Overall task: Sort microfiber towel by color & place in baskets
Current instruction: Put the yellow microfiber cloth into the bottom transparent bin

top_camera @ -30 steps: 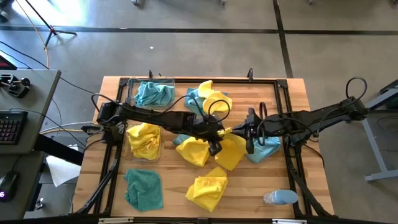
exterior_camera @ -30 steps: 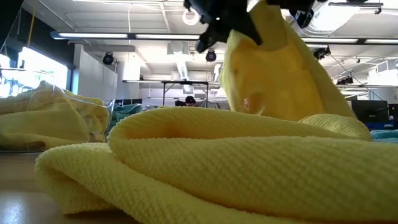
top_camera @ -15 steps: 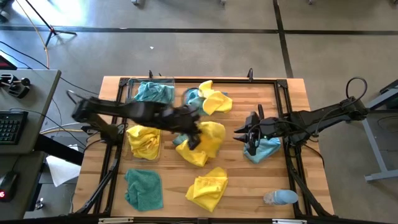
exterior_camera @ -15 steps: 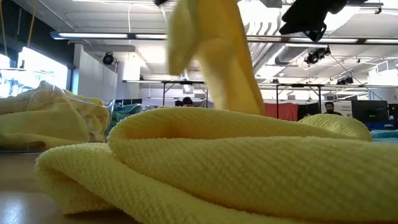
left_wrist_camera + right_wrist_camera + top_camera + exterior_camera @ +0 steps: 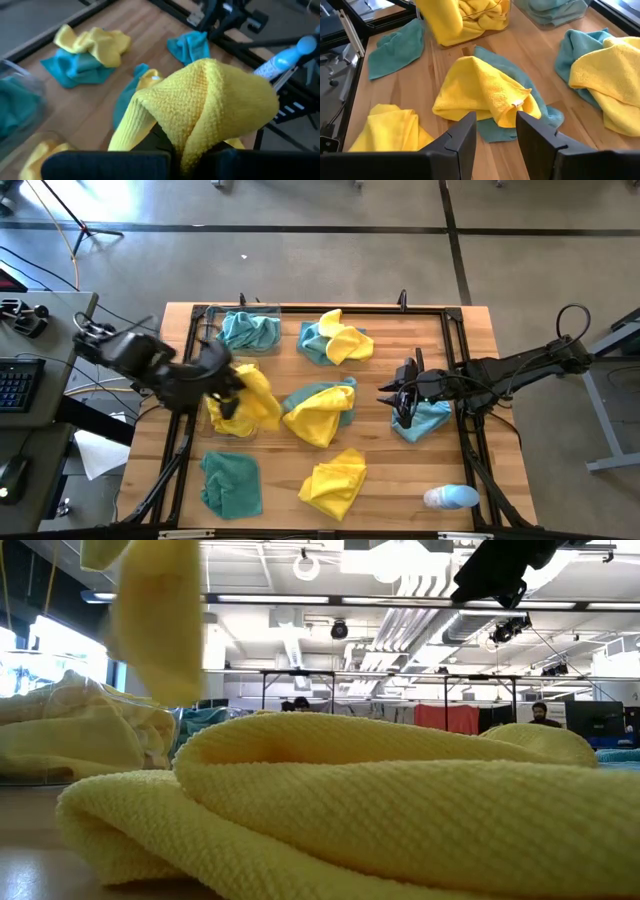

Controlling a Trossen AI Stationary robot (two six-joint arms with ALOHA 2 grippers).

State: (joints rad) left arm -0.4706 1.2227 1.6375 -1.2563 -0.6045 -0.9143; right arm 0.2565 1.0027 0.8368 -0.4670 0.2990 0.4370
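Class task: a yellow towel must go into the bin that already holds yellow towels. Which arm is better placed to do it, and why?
Left. The left gripper is shut on a yellow towel, hanging at the yellow bin. The right gripper is open, holding nothing, over a teal towel across the table.

Wooden slatted surface [image 5: 390, 480], black frame rails [image 5: 455, 360] along its edges.

Directly on it:
- two clear baskets at the left: far basket [image 5: 212, 320] holds teal towels, near basket [image 5: 208, 425] holds yellow ones.
- far centre: yellow towel on teal [image 5: 335, 340].
- centre: yellow towel overlapping a teal one [image 5: 318, 412].
- right: teal towel [image 5: 425, 420].
- near left: flat teal towel [image 5: 230, 483].
- near centre: folded yellow towel [image 5: 332, 482].
- near right corner: pale blue-and-white bottle [image 5: 452, 497], lying down.
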